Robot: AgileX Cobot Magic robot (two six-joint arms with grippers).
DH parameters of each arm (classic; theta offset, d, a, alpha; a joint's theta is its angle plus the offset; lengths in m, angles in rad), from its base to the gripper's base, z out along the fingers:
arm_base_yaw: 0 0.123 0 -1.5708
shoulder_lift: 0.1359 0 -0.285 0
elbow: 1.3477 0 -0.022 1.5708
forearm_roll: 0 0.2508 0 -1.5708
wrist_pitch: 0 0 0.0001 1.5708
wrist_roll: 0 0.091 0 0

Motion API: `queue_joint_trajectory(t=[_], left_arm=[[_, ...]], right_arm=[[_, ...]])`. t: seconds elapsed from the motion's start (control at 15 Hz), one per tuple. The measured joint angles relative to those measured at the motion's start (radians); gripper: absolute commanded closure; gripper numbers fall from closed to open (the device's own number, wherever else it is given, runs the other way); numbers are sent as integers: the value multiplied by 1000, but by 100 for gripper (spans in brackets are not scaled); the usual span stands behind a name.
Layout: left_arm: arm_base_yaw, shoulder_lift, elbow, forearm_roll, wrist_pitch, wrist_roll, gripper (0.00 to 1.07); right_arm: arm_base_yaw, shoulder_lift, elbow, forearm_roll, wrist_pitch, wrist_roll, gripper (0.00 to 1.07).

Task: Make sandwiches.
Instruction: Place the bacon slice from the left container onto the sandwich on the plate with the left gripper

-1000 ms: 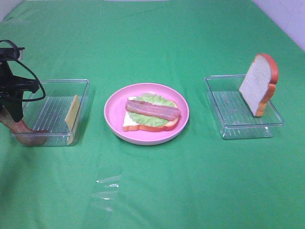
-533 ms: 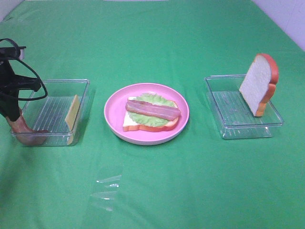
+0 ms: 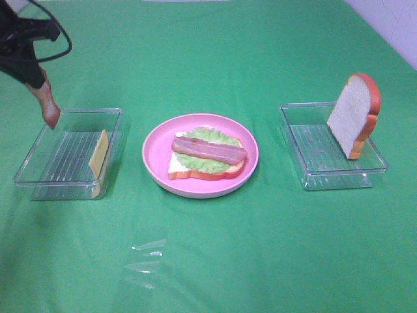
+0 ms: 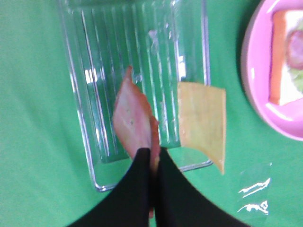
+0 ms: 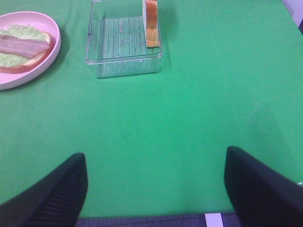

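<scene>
Left wrist view: the left end effector is clenching 1 bacon strip over the clear tray; the right end effector is hanging released, gripping nothing.

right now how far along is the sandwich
Done: the bottom slice on the pink plate carries lettuce and one bacon strip. In hand: the left gripper is shut on a second bacon strip, hanging above the left tray. Left: the cheese leaning in that tray and the top slice standing in the right tray. The right gripper is open over the green cloth.
</scene>
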Motion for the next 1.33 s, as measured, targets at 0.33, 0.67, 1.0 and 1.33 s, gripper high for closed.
queue_joint_trajectory(t=[0.33, 0.67, 1.0, 1.33], left_arm=[[-115, -4, -173, -126, -38, 17, 107], [-240, 41, -185, -336, -106, 113, 107], [-364, 199, -185, -453, -154, 155, 107], [-412, 313, -185, -518, -192, 181, 107]], right_arm=[[0, 0, 0, 0, 0, 0, 30], [0, 0, 0, 0, 0, 0, 30], [0, 0, 0, 0, 0, 0, 30], [0, 0, 0, 0, 0, 0, 30]])
